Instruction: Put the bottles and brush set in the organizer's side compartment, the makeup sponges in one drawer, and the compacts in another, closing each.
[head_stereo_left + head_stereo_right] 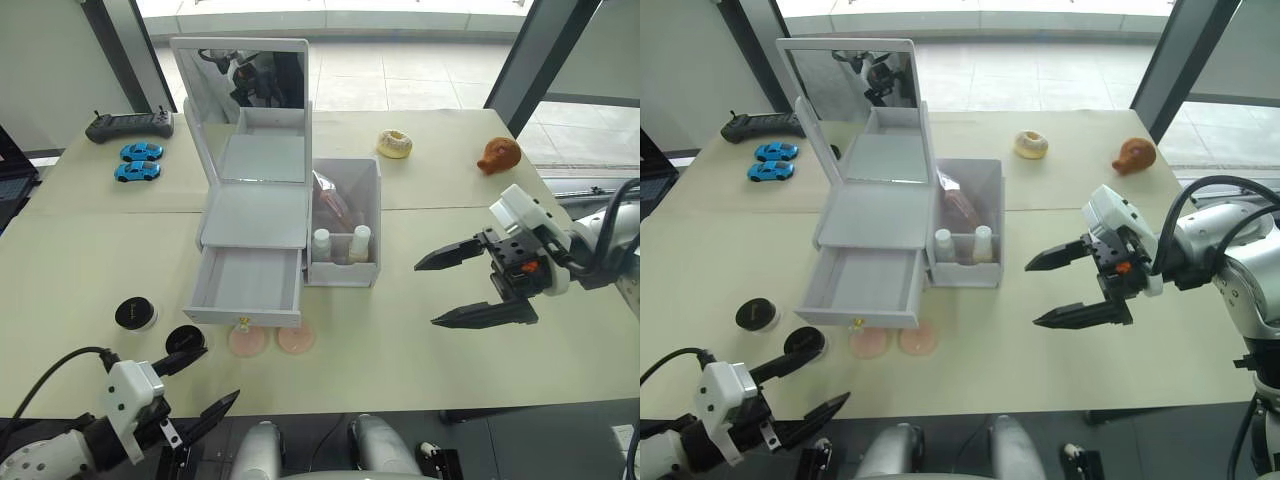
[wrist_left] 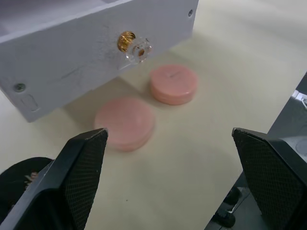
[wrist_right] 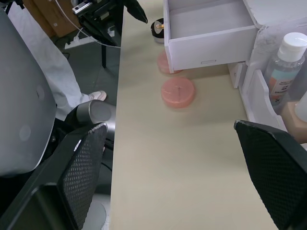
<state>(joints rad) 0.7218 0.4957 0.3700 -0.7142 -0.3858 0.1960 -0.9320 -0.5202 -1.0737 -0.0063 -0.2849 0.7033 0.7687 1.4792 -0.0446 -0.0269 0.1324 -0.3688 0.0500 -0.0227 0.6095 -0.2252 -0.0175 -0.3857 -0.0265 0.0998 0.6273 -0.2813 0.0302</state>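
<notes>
The sponges (image 1: 272,341) lie just before the open drawer (image 1: 247,290), probably nearer the left gripper (image 1: 205,388), whose fingers are spread empty.

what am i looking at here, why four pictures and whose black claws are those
It is a two-armed robot at a beige table. Two pictures come from its head, two from cameras on its wrists. The black claws are its left gripper and right gripper, both open and holding nothing. On the table stands a white plastic organizer with a mirror, its lower drawer pulled out. Two white-capped bottles stand in its side bin. Two flat pink sponges and two round black compacts lie in front.
</notes>
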